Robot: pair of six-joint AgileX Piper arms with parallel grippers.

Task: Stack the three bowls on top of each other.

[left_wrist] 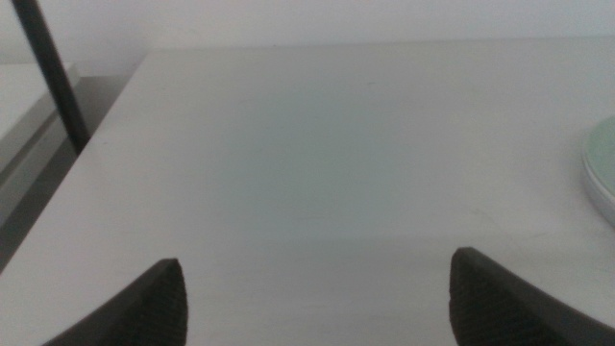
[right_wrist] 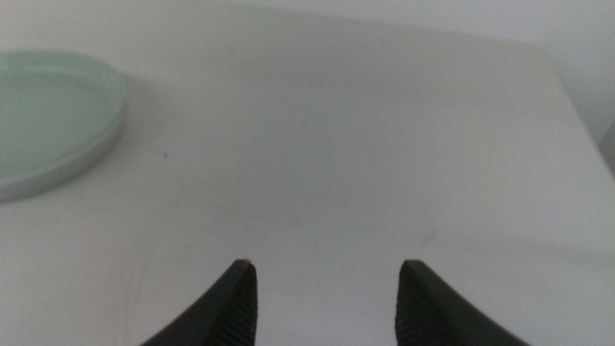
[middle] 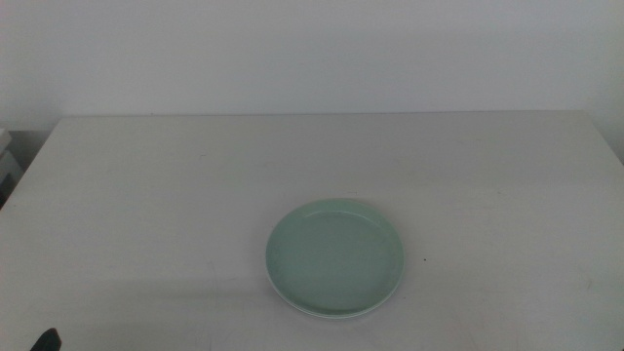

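A pale mint green bowl (middle: 334,255) sits on the white table (middle: 146,195), a little right of centre and toward the front. The thin pale edge under it is its own side; it sits alone on the table. The right wrist view shows the same bowl from the side: green with a pale outer wall. Both grippers hang over bare table away from the bowl. My left gripper (left_wrist: 317,279) is open with nothing between its jaws, and only its tip (middle: 46,339) shows at the front left corner. My right gripper (right_wrist: 327,274) is partly open, holding nothing.
A white wall (middle: 312,49) runs behind the table's far edge. In the left wrist view a dark pole (left_wrist: 53,82) stands off the table's left edge beside a pale ledge (left_wrist: 24,96). The bowl's edge (left_wrist: 601,173) shows there too.
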